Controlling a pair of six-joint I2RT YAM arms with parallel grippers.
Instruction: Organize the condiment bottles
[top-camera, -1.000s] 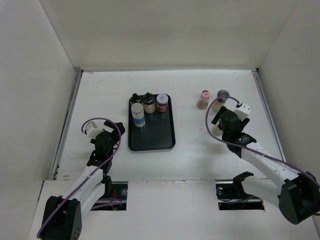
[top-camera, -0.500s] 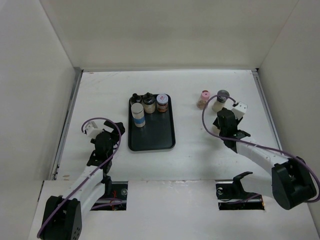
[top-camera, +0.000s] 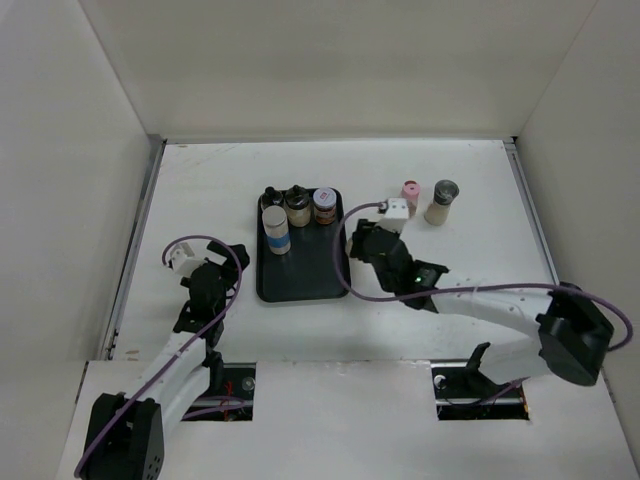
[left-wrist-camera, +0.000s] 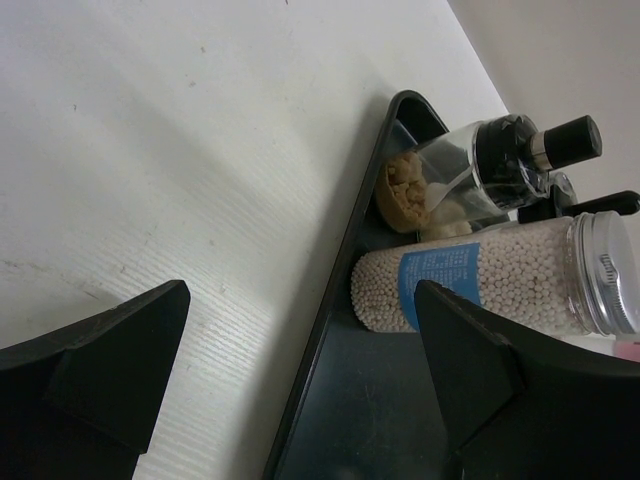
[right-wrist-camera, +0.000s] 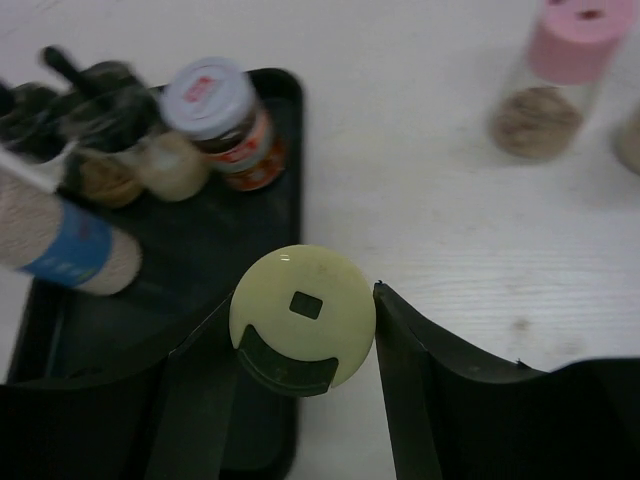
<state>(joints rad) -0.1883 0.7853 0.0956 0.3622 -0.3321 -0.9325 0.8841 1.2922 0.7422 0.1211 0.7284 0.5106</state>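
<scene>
My right gripper (right-wrist-camera: 302, 335) is shut on a condiment bottle with a pale yellow-white cap (right-wrist-camera: 302, 312) and holds it over the right edge of the black tray (right-wrist-camera: 285, 215). In the top view this gripper (top-camera: 360, 242) is beside the tray (top-camera: 310, 275). In the tray stand a white jar with a blue label (top-camera: 275, 231), two black-capped bottles (top-camera: 297, 204) and a red-and-white-capped jar (top-camera: 324, 205). A pink-capped bottle (top-camera: 408, 198) and a grey-capped bottle (top-camera: 441, 202) stand on the table to the right. My left gripper (top-camera: 225, 265) is open and empty, left of the tray.
The left wrist view shows the tray's left rim (left-wrist-camera: 335, 290), the blue-label jar (left-wrist-camera: 480, 285) and a black-capped bottle (left-wrist-camera: 490, 170) ahead of the open left gripper (left-wrist-camera: 300, 370). White walls enclose the table on three sides.
My right arm has swung left from beside the grey-capped bottle to the tray's right edge, carrying the pale-capped bottle. The left arm has not moved.
</scene>
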